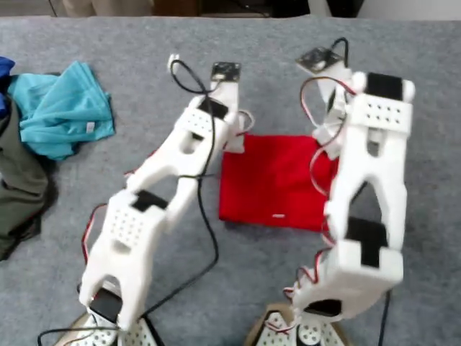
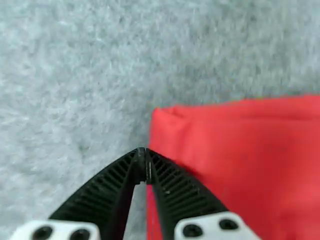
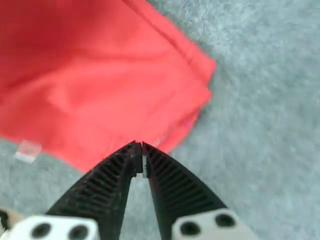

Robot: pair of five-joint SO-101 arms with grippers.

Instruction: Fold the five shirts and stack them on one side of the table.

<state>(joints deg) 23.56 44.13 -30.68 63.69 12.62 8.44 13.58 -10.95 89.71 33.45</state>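
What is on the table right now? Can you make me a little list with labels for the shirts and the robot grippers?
table: covered in grey felt-like cloth
red shirt: folded flat into a rectangle, between the two arms
teal shirt: crumpled, out on the left arm's side
dark shirt: bunched heap at the table edge, beside the teal shirt
blue cloth: a small bit at the edge, cannot tell what it is
left gripper: shut, at a corner of the red shirt
right gripper: shut, at the red shirt's edge
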